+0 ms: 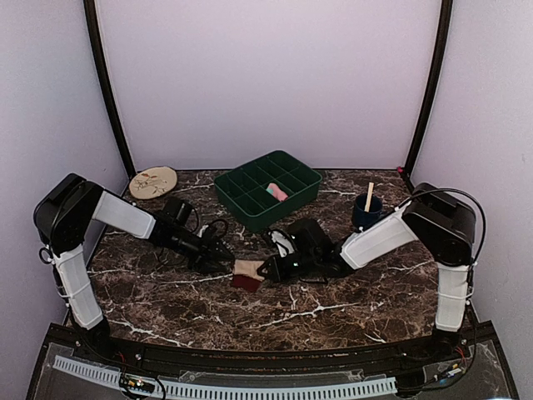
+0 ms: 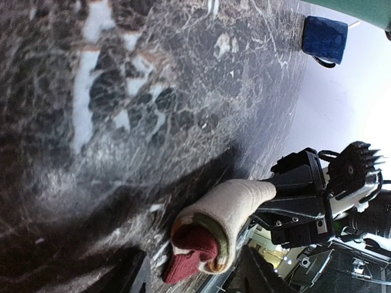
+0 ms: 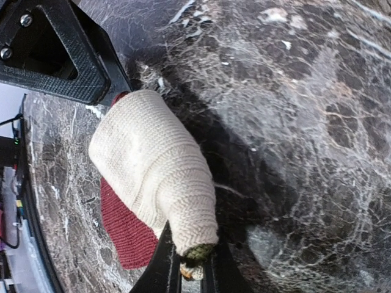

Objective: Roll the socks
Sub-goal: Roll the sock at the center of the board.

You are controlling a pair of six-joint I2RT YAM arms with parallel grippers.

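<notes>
The beige sock (image 1: pixel 247 273) lies rolled into a tube near the table's middle, its maroon heel sticking out of one end. My right gripper (image 1: pixel 268 269) is shut on the roll's olive-toed end (image 3: pixel 194 268). The beige roll (image 3: pixel 156 168) stretches away from the fingers, with the maroon flap under it. My left gripper (image 1: pixel 220 249) is open just left of the sock. In the left wrist view its jaws stand wide on either side of the roll's maroon end (image 2: pixel 194 259) without touching it. The pink sock (image 1: pixel 276 192) lies in the green tray.
The green divided tray (image 1: pixel 250 207) stands at the back centre. A dark blue cup (image 1: pixel 365 215) holding a wooden stick is at the back right, and also shows in the left wrist view (image 2: pixel 324 38). A round beige disc (image 1: pixel 153 182) lies at the back left.
</notes>
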